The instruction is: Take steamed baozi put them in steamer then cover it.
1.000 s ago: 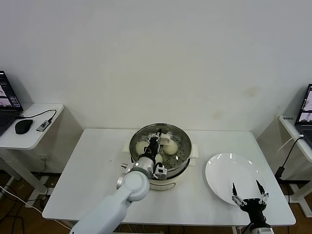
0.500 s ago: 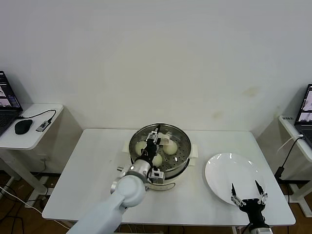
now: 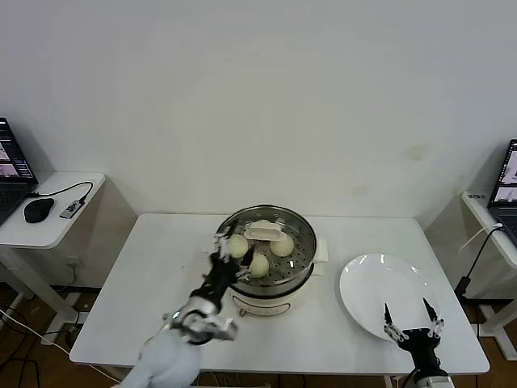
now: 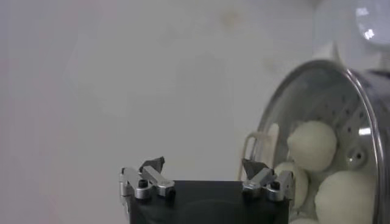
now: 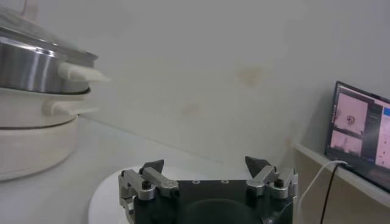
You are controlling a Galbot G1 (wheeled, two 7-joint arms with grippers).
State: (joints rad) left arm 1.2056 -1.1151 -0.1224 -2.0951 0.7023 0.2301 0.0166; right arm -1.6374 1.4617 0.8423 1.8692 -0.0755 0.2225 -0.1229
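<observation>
The steamer point(image 3: 266, 283) stands mid-table, a shiny steel pot on a cream base. The cover point(image 3: 262, 230), clear glass with a cream bar handle, lies on top of it. Through the glass I see four baozi point(image 3: 258, 265) on the perforated tray. My left gripper point(image 3: 220, 252) hangs open just off the pot's near-left rim, holding nothing. The left wrist view shows that gripper point(image 4: 203, 165) empty, with the cover's handle point(image 4: 263, 149) and the baozi point(image 4: 312, 145) beyond it. My right gripper point(image 3: 412, 319) waits open over the near edge of the white plate point(image 3: 380, 283).
The white plate holds nothing. A side desk point(image 3: 48, 218) at the far left carries a mouse and a laptop. Another laptop point(image 5: 359, 131) stands on a stand at the right. In the right wrist view the steamer point(image 5: 30, 67) sits well away from the right gripper point(image 5: 205, 165).
My left gripper let go of the cover's handle, opened wide and drew back toward the near left. The cover stays on the pot. The right arm has not moved.
</observation>
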